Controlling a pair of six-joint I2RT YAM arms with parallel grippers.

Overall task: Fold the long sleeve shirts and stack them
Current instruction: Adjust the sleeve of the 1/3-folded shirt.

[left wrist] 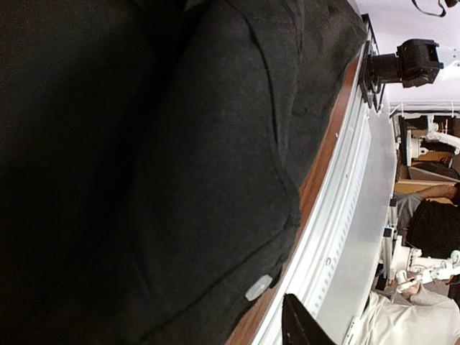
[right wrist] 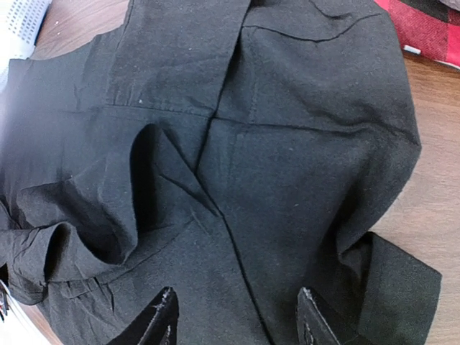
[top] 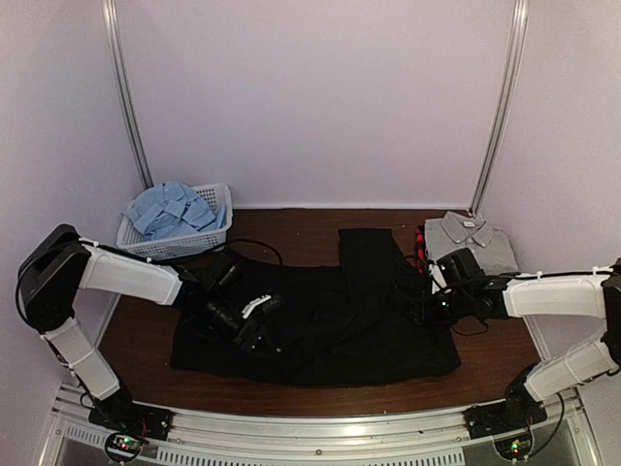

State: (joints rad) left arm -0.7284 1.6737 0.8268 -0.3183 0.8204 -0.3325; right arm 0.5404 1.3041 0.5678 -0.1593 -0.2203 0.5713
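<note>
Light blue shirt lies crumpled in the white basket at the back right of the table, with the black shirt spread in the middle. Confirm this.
One thing is wrong: the white basket holding the crumpled light blue shirt stands at the back left of the table, not the back right, as the top external view shows. The black shirt is indeed spread in the middle.

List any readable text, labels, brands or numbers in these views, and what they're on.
No readable text in any view.
Small pale tag on the black shirt: too small, no print legible.
White basket and grey shirt: no markings visible.
</note>
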